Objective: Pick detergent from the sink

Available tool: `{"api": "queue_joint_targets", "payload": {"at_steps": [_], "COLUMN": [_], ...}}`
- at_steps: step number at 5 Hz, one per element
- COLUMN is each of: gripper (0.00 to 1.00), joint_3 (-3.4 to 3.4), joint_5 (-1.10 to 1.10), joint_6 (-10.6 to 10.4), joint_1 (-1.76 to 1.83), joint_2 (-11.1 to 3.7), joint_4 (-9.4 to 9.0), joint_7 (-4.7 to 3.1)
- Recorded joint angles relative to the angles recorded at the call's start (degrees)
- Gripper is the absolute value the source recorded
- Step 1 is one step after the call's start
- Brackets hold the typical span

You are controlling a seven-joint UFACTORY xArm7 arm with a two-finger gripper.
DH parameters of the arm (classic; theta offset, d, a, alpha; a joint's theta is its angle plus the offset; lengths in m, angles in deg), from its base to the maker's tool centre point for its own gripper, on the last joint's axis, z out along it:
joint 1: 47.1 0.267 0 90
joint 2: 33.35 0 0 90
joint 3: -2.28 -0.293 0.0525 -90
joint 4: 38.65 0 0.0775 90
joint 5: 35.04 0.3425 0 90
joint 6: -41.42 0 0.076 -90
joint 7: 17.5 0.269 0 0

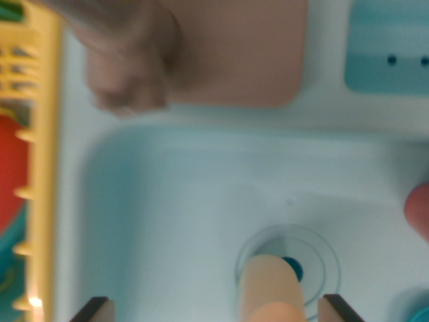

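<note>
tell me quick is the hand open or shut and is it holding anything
Hand: open, its two fingertips apart at the bottom edge on either side of the peach detergent bottle in the sink, not closed on it yet.

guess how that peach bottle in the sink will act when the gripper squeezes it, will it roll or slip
The peach bottle looks rounded and smooth, so it may slip or roll between the pads. It seems to be plastic, probably light and fairly stiff. The sink floor looks slick, so a nudge could slide it.
</note>
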Motion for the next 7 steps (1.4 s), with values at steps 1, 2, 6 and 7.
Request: {"api": "queue_joint_targets", "payload": {"at_steps": [1,2,6,7], "gripper": [0.00,0.00,0.00,0.00], "joint_3": [0.00,0.43,1.10,1.10], "joint_5": [0.00,0.27,0.68,0.68], "joint_6": [0.00,-2.05,-5.21,-5.21], "joint_1": [0.00,-0.36,-0.90,-0.90], "joint_2": [0.00,-0.47,-1.18,-1.18], "joint_4": [0.00,-2.06,-5.21,-5.21], "joint_7": [0.00,-0.87,-2.19,-2.19]}}
